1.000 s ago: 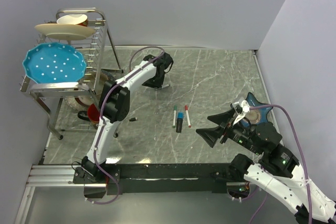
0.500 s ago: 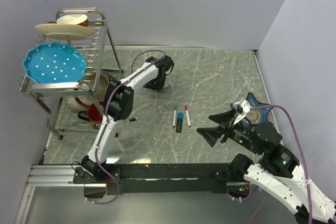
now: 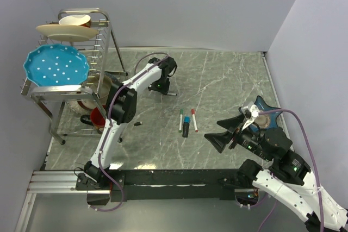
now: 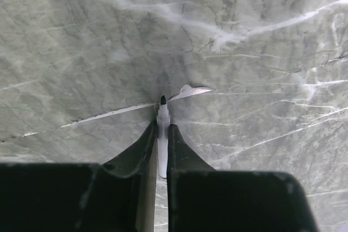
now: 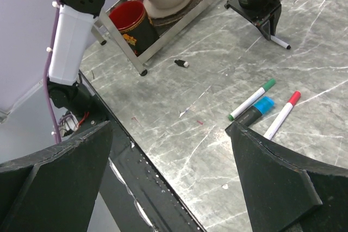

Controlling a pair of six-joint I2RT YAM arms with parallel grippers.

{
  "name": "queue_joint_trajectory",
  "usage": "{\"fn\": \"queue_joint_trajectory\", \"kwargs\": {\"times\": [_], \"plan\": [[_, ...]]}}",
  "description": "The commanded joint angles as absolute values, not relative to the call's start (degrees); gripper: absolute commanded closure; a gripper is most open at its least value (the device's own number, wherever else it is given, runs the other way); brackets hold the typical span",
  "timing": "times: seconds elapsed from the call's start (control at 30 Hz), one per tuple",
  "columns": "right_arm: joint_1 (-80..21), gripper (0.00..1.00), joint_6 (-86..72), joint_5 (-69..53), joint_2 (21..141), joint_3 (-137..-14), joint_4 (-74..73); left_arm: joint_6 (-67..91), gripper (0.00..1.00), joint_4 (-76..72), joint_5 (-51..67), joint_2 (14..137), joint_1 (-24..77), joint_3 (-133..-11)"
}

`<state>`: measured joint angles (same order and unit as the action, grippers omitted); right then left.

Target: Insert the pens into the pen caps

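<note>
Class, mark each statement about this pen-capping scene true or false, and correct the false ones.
1. The left gripper is shut on a white pen with a bare black tip. True.
2. The right gripper holds the red-capped pen. False: it is open and empty; that pen lies on the table.
3. The green-capped pen lies beside the thick black pen. True.
4. The loose black cap touches those pens. False: it lies apart, nearer the dish rack.
</note>
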<state>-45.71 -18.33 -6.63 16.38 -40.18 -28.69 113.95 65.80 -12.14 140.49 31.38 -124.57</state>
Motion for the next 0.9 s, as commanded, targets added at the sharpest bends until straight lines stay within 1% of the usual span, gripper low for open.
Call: {"fn": "queue_joint_trajectory", "kwargs": {"times": [0.0,0.13,0.2,0.33,0.5,0.6,0.8,0.83,0.87], "plan": [[-45.62,0.04,-18.02,-5.63,14.77,-42.89,-28.39,123.76,0.9,68.12,-9.22,139.49,31.99,-121.12],[-45.62,0.04,-18.19,-5.8,14.59,-43.15,-28.92,122.35,0.9,69.87,-12.91,138.34,32.52,-120.94],[-45.62,0.04,-18.45,-5.89,14.59,-43.07,-28.92,120.59,0.9,69.26,-14.24,137.21,33.13,-118.84],[-45.62,0.04,-18.98,-6.85,14.33,-42.02,-27.78,117.86,0.99,68.81,-13.71,135.53,34.36,-113.57],[-45.61,0.03,-19.95,-8.17,14.85,-41.13,-27.25,114.88,0.99,67.41,-17.56,131.5,36.73,-105.75],[-45.62,0.03,-20.57,-9.05,14.77,-41.13,-27.6,112.6,0.99,67.25,-20.46,129.56,37.26,-103.37],[-45.62,0.03,-21.27,-8.18,13.45,-40.69,-28.38,105.48,0.99,68.47,-22.59,128.15,37.7,-100.2],[-45.62,0.03,-21.27,-8.0,13.45,-40.69,-28.56,104.95,0.96,67.51,-21.54,128.06,37.88,-99.5],[-45.62,0.03,-21.44,-7.82,13.45,-40.61,-28.74,102.77,0.96,66.28,-20.84,127.88,37.88,-97.4]]}}
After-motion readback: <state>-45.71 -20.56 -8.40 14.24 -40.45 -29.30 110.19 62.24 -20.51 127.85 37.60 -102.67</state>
